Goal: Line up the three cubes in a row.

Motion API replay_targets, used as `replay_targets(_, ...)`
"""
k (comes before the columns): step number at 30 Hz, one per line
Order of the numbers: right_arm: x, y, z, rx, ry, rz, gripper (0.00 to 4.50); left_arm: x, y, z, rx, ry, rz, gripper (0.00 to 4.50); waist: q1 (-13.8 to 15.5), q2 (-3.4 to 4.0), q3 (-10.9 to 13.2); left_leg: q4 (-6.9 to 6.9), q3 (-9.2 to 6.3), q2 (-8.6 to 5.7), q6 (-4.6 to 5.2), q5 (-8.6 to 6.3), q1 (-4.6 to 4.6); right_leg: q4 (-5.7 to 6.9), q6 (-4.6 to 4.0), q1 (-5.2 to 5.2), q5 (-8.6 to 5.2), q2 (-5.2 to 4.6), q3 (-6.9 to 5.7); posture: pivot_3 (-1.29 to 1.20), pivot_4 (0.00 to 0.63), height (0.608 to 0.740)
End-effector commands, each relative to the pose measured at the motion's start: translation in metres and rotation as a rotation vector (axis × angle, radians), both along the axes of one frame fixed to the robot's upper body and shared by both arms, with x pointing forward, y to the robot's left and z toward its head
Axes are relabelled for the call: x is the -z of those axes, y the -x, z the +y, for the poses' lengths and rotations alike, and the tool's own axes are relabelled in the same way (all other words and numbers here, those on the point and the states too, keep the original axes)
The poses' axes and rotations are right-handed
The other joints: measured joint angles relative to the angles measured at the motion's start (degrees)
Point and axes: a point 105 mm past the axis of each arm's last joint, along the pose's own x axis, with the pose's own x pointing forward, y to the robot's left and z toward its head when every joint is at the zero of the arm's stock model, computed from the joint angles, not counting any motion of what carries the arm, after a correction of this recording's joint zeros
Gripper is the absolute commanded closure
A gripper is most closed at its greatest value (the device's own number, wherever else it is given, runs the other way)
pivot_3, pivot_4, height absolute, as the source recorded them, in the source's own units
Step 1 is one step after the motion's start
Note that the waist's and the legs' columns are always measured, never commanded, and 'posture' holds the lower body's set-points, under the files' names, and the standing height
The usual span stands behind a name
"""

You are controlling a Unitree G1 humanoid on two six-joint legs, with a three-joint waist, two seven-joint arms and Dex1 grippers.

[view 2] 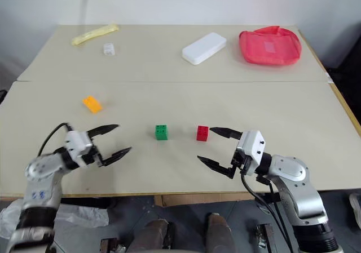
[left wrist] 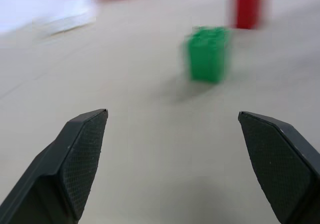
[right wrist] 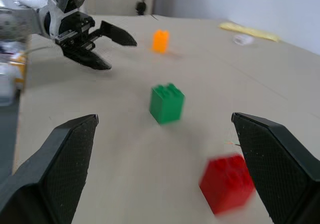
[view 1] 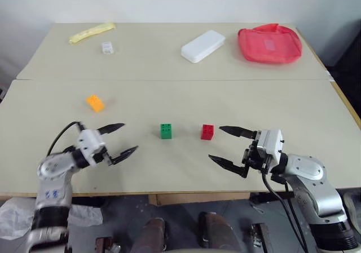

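Note:
The green cube (view 1: 166,131) and the red cube (view 1: 207,132) stand side by side near the table's front middle. Farther back and to the left lies the orange cube (view 1: 95,102), tilted and apart from them. My left gripper (view 1: 124,139) hovers open at the front left, pointing towards the green cube (left wrist: 207,54), with nothing between its fingers. On the right, my right gripper (view 1: 224,146) is open too, just in front of and beside the red cube (right wrist: 227,183), holding nothing. In the right wrist view the left gripper (right wrist: 107,49) shows beyond the green cube (right wrist: 166,103).
At the back of the table (view 1: 316,112) lie a white rectangular box (view 1: 202,45), a red pouch (view 1: 269,43), a yellow packet (view 1: 92,31) and a small white block (view 1: 107,48). A seam runs across the table between these and the cubes.

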Motion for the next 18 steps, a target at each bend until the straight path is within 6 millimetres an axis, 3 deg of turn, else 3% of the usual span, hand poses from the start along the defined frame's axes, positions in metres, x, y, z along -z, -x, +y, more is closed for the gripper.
replay_targets(1,-0.014,0.002,0.01,-0.044,-0.04,-0.048,0.0,-0.012,0.02,0.033,-0.291,0.131,-0.056,0.07,0.49,0.03,-0.02,0.0,0.03,-0.01,0.0,0.0,0.08,-0.03,0.0,0.08,0.0,-0.01,0.03,0.0,0.15,0.74)
replay_targets(5,-0.021,0.002,0.02,-0.088,-0.04,-0.094,0.0,0.023,0.061,0.085,-0.689,0.308,0.027,0.07,0.52,0.02,-0.01,-0.01,0.06,-0.04,0.03,-0.09,0.17,-0.06,0.0,0.16,0.0,0.0,0.07,0.0,0.15,0.74)
replay_targets(9,-0.023,-0.001,0.021,-0.1,-0.032,-0.114,0.0,0.032,0.072,0.086,-0.757,0.348,0.056,0.07,0.81,-0.03,-0.01,-0.01,0.03,-0.03,0.01,-0.11,0.14,-0.09,-0.02,0.13,-0.02,0.02,0.0,0.0,0.15,0.74)
replay_targets(12,-0.019,0.0,0.019,-0.139,-0.024,-0.055,0.0,0.023,0.059,0.078,-0.773,0.37,0.043,0.07,0.94,-0.03,-0.02,-0.01,0.02,-0.05,0.02,-0.12,0.14,-0.12,-0.02,0.18,-0.01,-0.02,0.0,0.0,0.15,0.74)
replay_targets(15,-0.015,0.003,0.018,-0.157,-0.005,-0.026,0.0,-0.001,0.017,0.059,-0.809,0.389,0.011,0.07,1.4,-0.03,-0.01,-0.01,-0.01,-0.05,0.02,-0.12,0.15,-0.12,-0.02,0.19,-0.01,0.0,-0.01,0.0,0.15,0.74)
replay_targets(18,-0.016,-0.002,0.016,-0.11,-0.024,-0.058,0.0,-0.01,-0.026,0.041,-0.831,0.444,0.066,0.07,1.7,-0.15,-0.09,0.01,-0.01,-0.12,-0.01,-0.1,0.15,0.02,-0.01,0.14,-0.01,0.12,-0.03,0.0,0.15,0.74)
